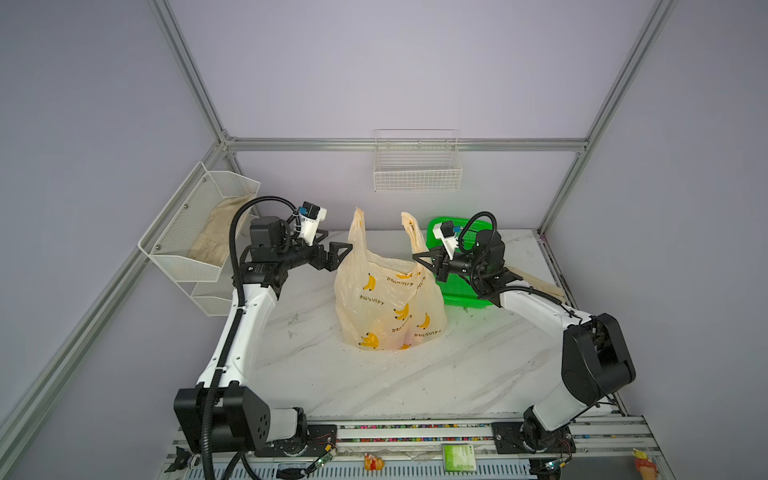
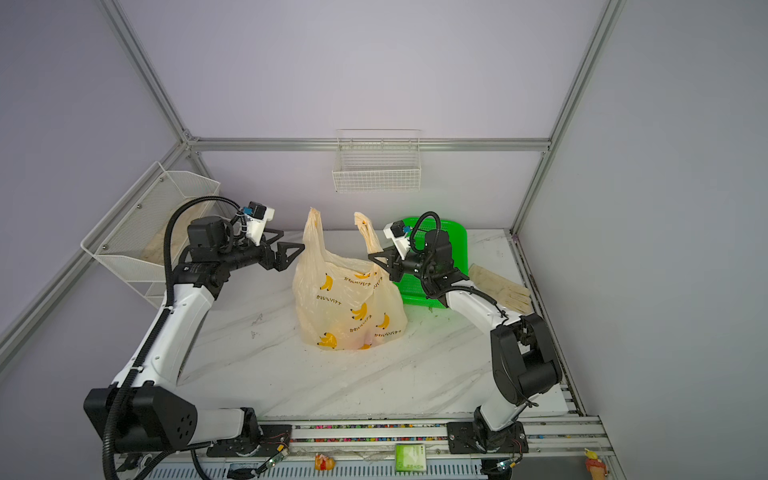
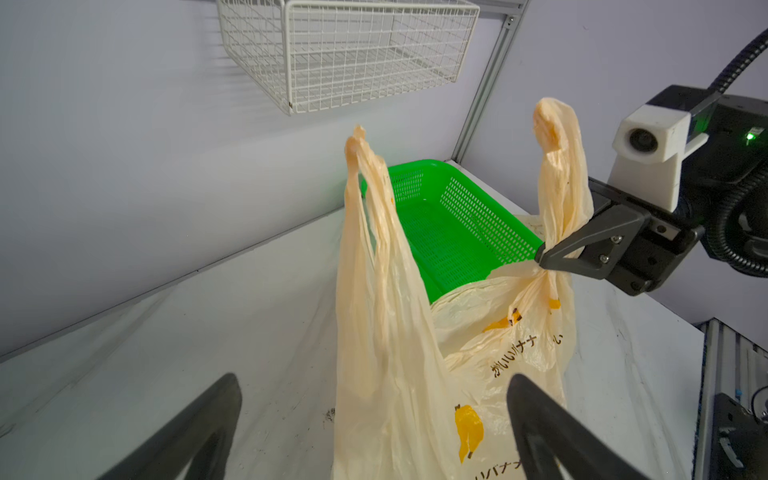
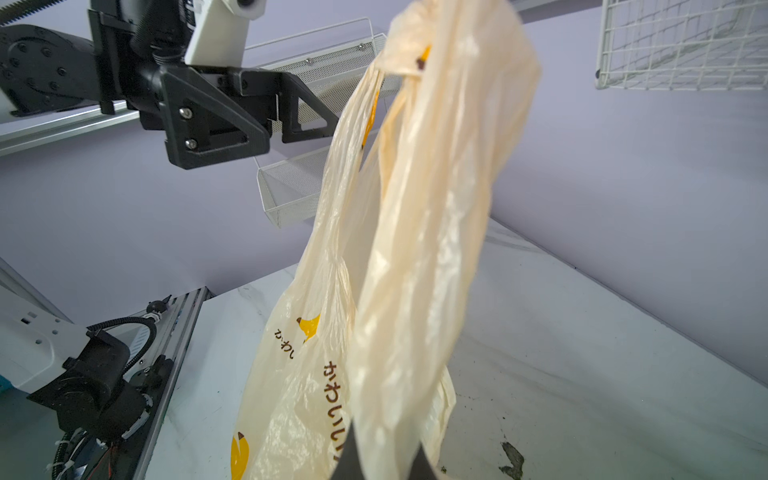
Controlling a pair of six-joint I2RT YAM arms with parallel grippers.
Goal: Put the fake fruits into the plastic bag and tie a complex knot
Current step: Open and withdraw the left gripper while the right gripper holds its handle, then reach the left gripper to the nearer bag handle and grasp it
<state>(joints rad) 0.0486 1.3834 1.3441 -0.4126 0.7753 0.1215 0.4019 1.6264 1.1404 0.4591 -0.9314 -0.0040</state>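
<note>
The plastic bag (image 1: 390,307) is seen standing in the middle of the table (image 1: 415,382), just in front of the green basket (image 3: 457,216), which looks empty. Soft red and orange shapes can be seen through the bag's bottom. These are likely the fake fruits (image 1: 406,341), so the filling is judged to be done. No knot is tied yet, and both handle loops stick up, apart from each other. The right handle loop (image 1: 413,235) is pinched near its base by the right gripper (image 1: 422,259), whose jaws are closed tight on it. The left gripper (image 1: 336,249) is spread wide and nothing is held in it. It is placed just beside the left handle loop (image 1: 358,232). For this step, the left loop should be taken low down, near where it meets the bag, so that plenty of strap is left free for tying. The thin plastic is floppy and slippery, so it should be bunched fully between the jaws before they are closed. The bag should not be pulled up hard — it could be tipped and the fruits spilled. Then the two loops can be crossed over.
</note>
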